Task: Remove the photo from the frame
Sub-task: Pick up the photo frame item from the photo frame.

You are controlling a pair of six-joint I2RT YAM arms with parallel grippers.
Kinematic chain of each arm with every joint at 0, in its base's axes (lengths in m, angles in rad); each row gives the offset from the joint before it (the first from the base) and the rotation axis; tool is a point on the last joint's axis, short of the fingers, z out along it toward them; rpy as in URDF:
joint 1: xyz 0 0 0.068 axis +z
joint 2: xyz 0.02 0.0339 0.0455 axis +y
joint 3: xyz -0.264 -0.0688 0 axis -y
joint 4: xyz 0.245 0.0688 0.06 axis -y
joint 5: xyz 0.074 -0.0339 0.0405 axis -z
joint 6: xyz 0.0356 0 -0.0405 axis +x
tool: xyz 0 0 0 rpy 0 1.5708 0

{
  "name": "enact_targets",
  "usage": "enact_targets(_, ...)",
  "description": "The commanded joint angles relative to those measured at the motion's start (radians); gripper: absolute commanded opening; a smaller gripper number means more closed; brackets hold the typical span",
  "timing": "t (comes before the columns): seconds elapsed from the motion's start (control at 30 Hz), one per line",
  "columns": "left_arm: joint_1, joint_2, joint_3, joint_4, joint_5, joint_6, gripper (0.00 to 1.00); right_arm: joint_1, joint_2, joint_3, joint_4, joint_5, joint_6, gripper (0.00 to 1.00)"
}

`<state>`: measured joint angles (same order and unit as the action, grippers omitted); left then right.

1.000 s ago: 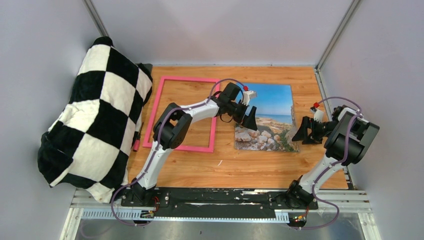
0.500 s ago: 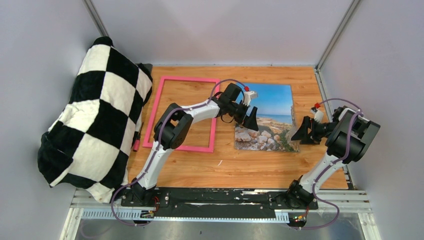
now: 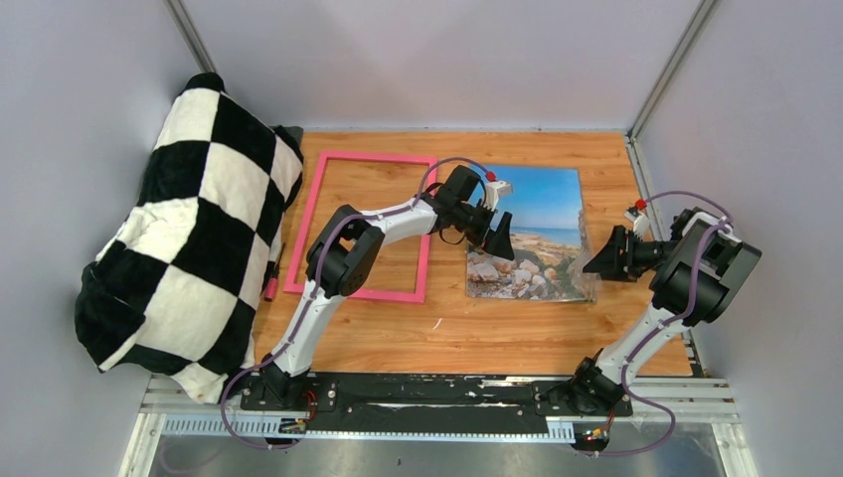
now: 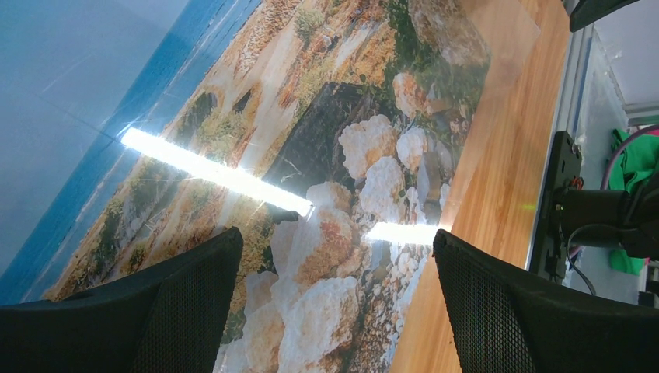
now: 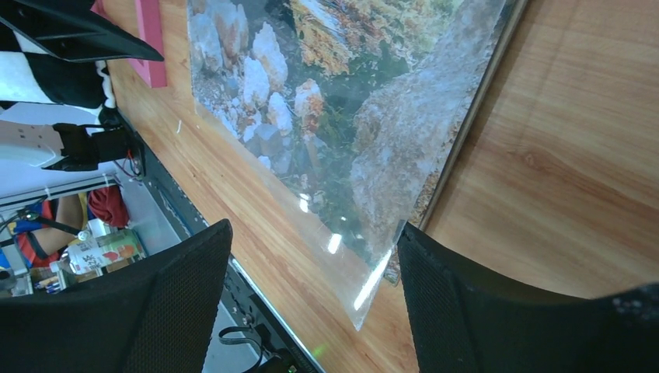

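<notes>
Blue-sky, rocky-shore photo (image 3: 542, 204) flat beside pink frame (image 3: 378, 156).

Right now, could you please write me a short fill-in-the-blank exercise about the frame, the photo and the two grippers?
1. The photo lies to the ___ of the frame.
2. The frame is ___: only the wooden table shows inside it.
3. Both the left gripper and the right gripper are ___.
Missing words: right, empty, open.
</notes>
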<state>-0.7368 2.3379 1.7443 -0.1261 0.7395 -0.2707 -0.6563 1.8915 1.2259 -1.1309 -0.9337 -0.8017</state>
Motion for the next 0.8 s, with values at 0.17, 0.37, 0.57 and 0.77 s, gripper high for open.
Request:
enact_targets(0.17,-0.015,0.051,-0.017,-0.034,-0.014,0.000,0.95,-0.012,0.059,0.018,-0.093,-0.059,-0.050,0.71)
enact_targets(0.37,-0.015,0.051,-0.020,-0.034,-0.012,-0.001,0.95,-0.020,0.140,0.027,-0.109,-0.092,-0.063,0.62)
enact_targets(0.57,-0.015,0.055,-0.023,-0.032,-0.012,0.002,0.95,-0.020,0.202,0.064,-0.140,-0.133,-0.086,0.55)
enact_targets(0.77,-0.015,0.057,-0.021,-0.032,-0.009,-0.001,0.95,-0.020,0.233,0.093,-0.180,-0.179,-0.118,0.31)
